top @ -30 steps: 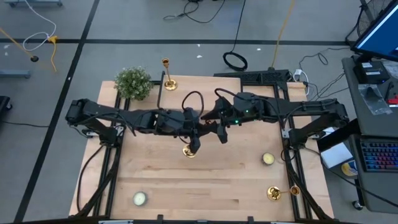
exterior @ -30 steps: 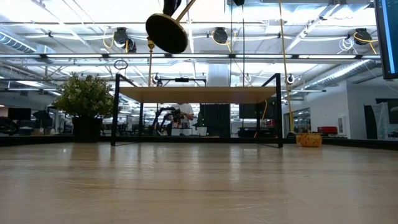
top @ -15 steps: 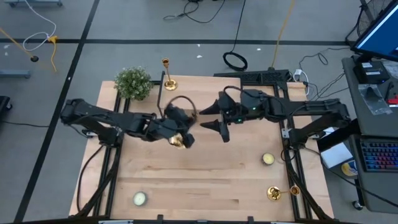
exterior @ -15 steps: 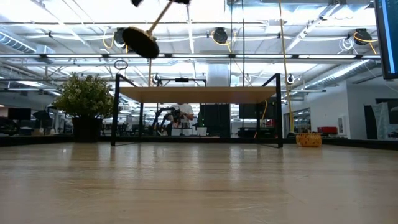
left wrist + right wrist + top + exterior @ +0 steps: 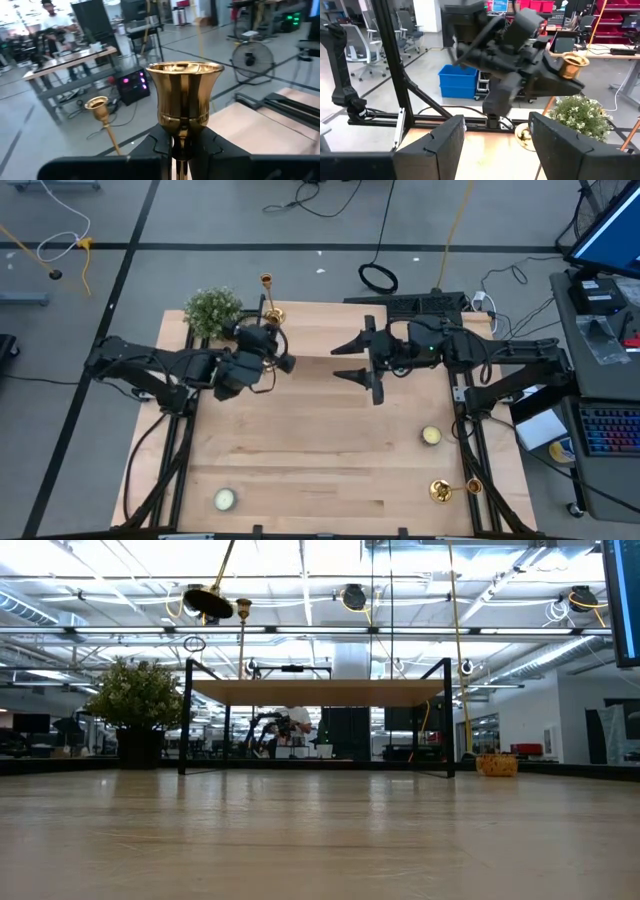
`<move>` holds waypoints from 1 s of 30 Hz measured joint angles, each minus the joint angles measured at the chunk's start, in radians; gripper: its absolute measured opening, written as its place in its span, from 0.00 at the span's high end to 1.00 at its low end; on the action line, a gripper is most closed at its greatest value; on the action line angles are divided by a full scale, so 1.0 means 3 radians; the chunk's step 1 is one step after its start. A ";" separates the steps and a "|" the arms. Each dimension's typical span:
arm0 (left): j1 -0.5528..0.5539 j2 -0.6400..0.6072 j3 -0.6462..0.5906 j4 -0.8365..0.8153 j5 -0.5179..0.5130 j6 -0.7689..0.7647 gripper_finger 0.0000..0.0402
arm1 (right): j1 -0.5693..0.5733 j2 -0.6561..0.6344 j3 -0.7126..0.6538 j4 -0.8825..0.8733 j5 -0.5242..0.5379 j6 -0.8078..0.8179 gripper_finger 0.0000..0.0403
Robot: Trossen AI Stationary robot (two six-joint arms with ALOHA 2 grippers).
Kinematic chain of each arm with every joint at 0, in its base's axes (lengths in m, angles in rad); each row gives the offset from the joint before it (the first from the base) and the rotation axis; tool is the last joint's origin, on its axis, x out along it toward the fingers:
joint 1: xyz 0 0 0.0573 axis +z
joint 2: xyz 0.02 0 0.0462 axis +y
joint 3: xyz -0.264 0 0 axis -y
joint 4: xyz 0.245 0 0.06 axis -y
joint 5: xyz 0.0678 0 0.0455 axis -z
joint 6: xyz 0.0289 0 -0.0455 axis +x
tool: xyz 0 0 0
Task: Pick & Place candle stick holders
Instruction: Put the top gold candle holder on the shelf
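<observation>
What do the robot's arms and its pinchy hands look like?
Both arms are black and made of chunky jointed pieces, with black cables looping along them. The left gripper and the right gripper each end in two dark, flat, pointed fingers. The right arm has a tiny green light glowing on its body.
</observation>
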 joint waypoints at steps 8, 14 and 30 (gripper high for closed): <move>0.0358 0.0001 -0.0282 0.0740 0.0370 0.0304 0.93 | -0.0001 -0.0003 0.0000 -0.0037 0.0001 -0.0086 0.48; 0.0609 -0.0032 -0.0686 0.1816 0.0807 0.0904 0.93 | -0.0003 -0.0011 0.0000 -0.0134 0.0003 -0.0133 0.48; 0.1199 -0.0628 -0.2015 0.3456 0.1521 0.0973 0.93 | -0.0022 -0.0151 -0.0003 -0.0397 0.0439 -0.0186 0.50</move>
